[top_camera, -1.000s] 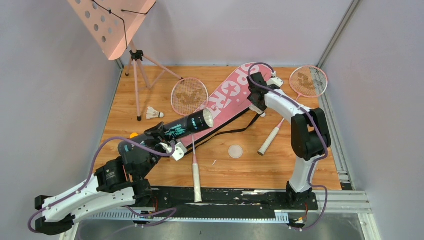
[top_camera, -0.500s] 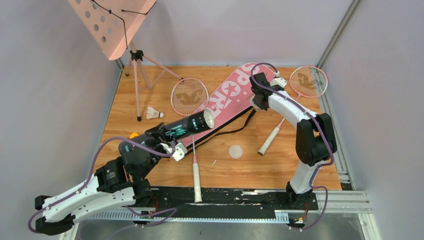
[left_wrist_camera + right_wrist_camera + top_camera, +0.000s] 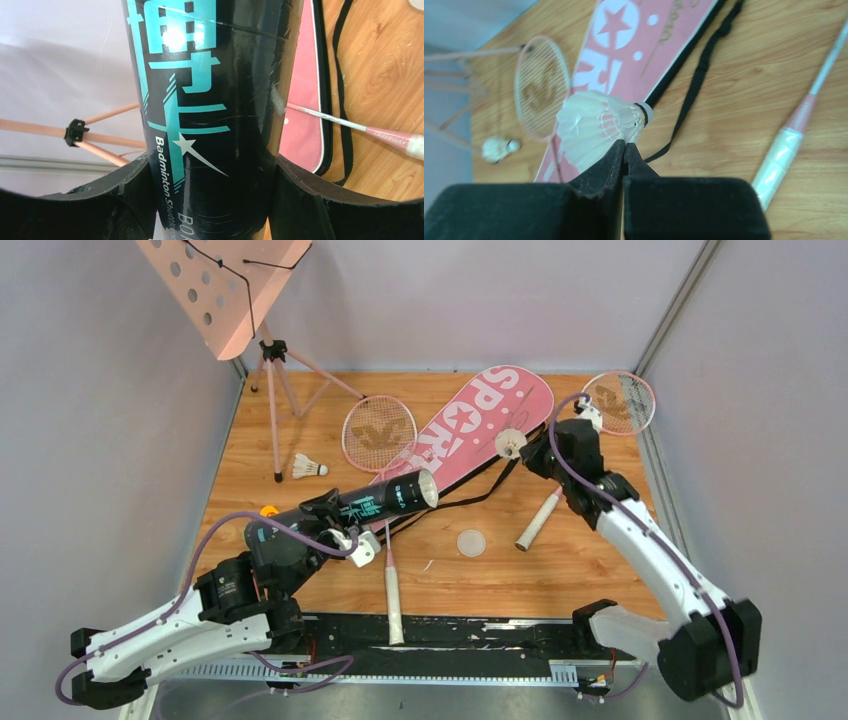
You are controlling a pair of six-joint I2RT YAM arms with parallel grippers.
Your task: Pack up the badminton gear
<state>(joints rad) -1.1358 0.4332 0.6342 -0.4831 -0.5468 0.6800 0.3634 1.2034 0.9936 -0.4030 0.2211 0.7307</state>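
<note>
Table (image 3: pixel 560 560): walled left, back and right. The most open room is lower centre-right in the top view, between the arms.
Music stand (image 3: pixel 225 285): upper left, tripod legs near the left racket's head. A wide left-arm swing could clip a leg.
Racket bag (image 3: pixel 470 425): lies diagonally across upper centre, with its black strap trailing toward the middle. The strap could snag a low gripper.
Left racket (image 3: pixel 379 433): head beside the bag's left edge, shaft running down to lower centre and crossing under the raised tube. Lowering the tube there would press on the shaft.
Right racket (image 3: pixel 618 402): head in the upper right corner near the wall, handle pointing toward centre.
Black tube (image 3: pixel 210 100): left of centre, tilted, open mouth aimed upper right.
Left gripper (image 3: pixel 212 200): clamped round the tube's body.
Right gripper (image 3: pixel 624 152): fingertips pinched narrow on the feather skirt.
Held shuttlecock (image 3: pixel 596 122): above the bag's right edge, well apart from the tube mouth. The grip is thin, so it could slip or crush feathers, and misalignment would jam the skirt on the rim.
Loose shuttlecock (image 3: pixel 309 468): left-centre, between a stand leg and the left racket.
White disc (image 3: pixel 470 542): lower centre, probably the tube's cap.
</note>
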